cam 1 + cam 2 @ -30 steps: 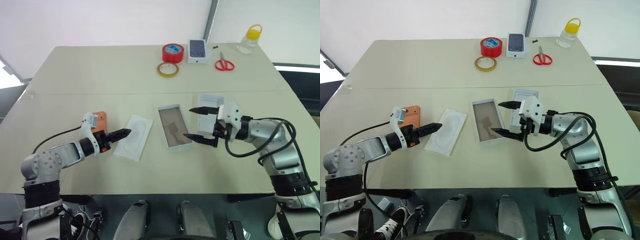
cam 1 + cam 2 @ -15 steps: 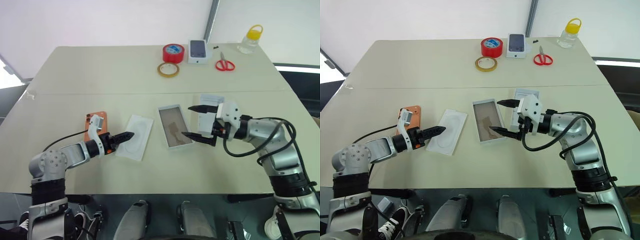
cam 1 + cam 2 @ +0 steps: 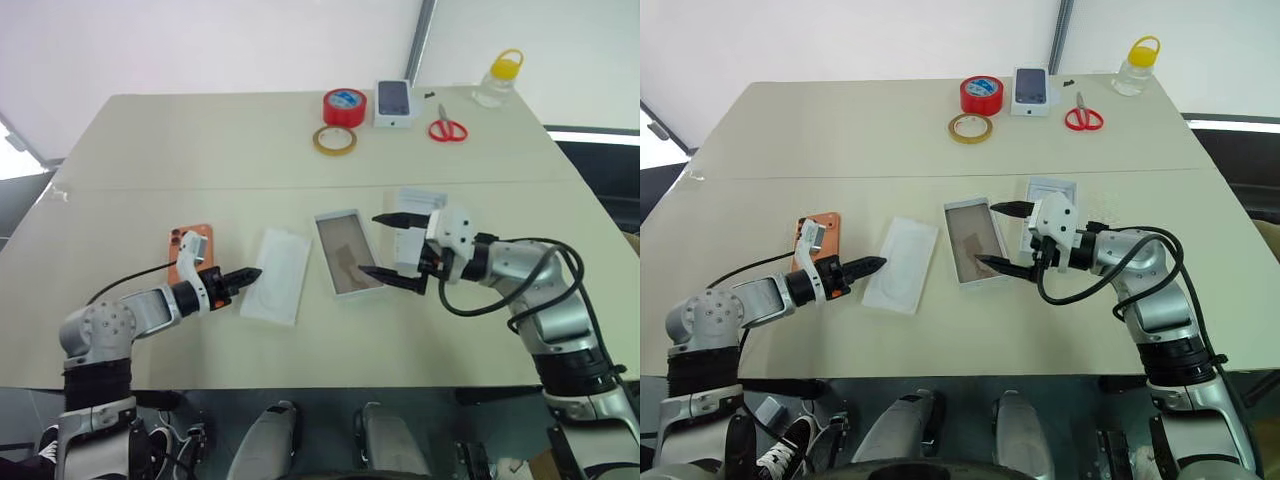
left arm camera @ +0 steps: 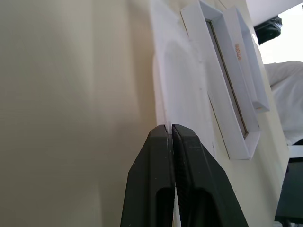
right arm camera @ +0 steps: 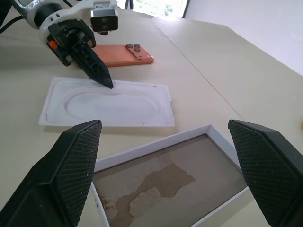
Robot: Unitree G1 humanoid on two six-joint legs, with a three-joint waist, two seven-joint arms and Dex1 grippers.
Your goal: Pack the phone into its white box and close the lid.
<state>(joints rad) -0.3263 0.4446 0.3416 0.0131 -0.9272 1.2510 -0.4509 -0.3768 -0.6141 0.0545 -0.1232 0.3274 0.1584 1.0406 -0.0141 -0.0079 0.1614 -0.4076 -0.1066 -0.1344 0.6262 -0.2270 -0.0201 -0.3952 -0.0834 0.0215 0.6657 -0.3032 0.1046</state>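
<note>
1. Phone (image 3: 191, 249) lies orange-back-up on desk (image 3: 200, 150), untouched, left of white card (image 3: 275, 276).
2. Left tool (image 3: 252, 273) has just clenched on card's edge (insert, not phone).
3. Right tool (image 3: 392, 247) spread wide over white box (image 3: 347, 254); packing not begun.

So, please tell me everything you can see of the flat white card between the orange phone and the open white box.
The flat white card is a thin moulded sheet with a raised oval outline. It lies flat on the table, between the phone and the white box. The left gripper, its fingers shut, pinches the card's near edge.

no readable text, labels, or numbers
</note>
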